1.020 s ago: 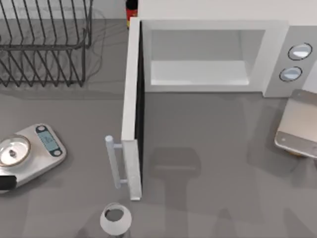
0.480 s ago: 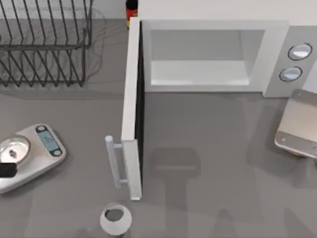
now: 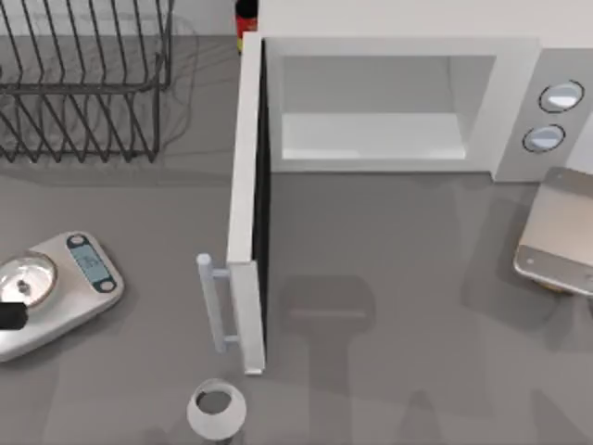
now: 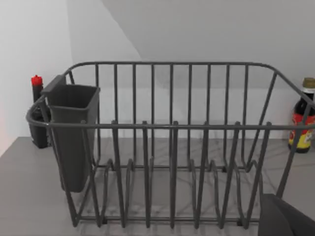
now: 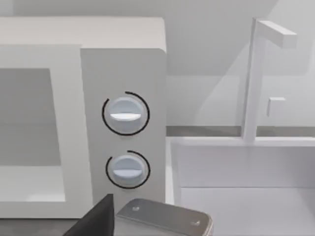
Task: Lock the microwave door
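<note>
My left gripper point(image 3: 7, 318) sits over the scale point(image 3: 65, 297), well left of the open door point(image 3: 246, 213); whether either arm's jaws are apart, I cannot tell.

A wire dish rack point(image 3: 79, 79) stands behind a kitchen scale point(image 3: 56, 292) at the table's left.

The microwave door point(image 3: 246, 204) stands wide open, a white panel edge-on, swung out toward 6 o'clock, dark inner edge facing 3 o'clock, its pale bar handle point(image 3: 211, 303) facing 9 o'clock.
</note>
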Controlling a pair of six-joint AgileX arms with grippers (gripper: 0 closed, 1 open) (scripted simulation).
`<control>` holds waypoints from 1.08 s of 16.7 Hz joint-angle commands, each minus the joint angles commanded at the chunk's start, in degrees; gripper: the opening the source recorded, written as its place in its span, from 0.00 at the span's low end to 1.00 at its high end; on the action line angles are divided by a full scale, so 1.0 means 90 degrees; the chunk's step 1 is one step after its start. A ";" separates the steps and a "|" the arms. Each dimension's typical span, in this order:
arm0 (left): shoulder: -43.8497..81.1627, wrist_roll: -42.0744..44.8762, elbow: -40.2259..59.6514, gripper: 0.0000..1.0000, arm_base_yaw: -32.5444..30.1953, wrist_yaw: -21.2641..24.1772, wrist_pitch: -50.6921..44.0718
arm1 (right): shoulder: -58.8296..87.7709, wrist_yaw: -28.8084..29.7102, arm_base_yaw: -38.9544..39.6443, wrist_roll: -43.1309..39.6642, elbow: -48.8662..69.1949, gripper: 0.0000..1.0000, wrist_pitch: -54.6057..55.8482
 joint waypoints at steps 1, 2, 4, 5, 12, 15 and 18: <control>-0.0041 0.0000 -0.0068 0.00 0.0217 0.0216 0.0026 | 0.0000 0.0000 0.0000 0.0000 0.0000 1.00 0.0000; -0.0097 -0.0001 -0.0145 0.00 0.0468 0.0467 0.0048 | 0.0000 0.0000 0.0000 0.0000 0.0000 1.00 0.0000; -0.0231 -0.0002 -0.0299 0.00 0.0871 0.0870 0.0068 | 0.0000 0.0000 0.0000 0.0000 0.0000 1.00 0.0000; -0.0295 -0.0003 -0.0352 0.00 0.0972 0.0971 0.0058 | 0.0000 0.0000 0.0000 0.0000 0.0000 1.00 0.0000; -0.0538 -0.0001 -0.0242 0.00 0.1237 0.1236 -0.0204 | 0.0000 0.0000 0.0000 0.0000 0.0000 1.00 0.0000; -0.0937 -0.0005 -0.0106 0.00 0.1716 0.1714 -0.0919 | 0.0000 0.0000 0.0000 0.0000 0.0000 1.00 0.0000; -0.1320 -0.0011 0.0027 0.00 0.2059 0.2057 -0.1359 | 0.0000 0.0000 0.0000 0.0000 0.0000 1.00 0.0000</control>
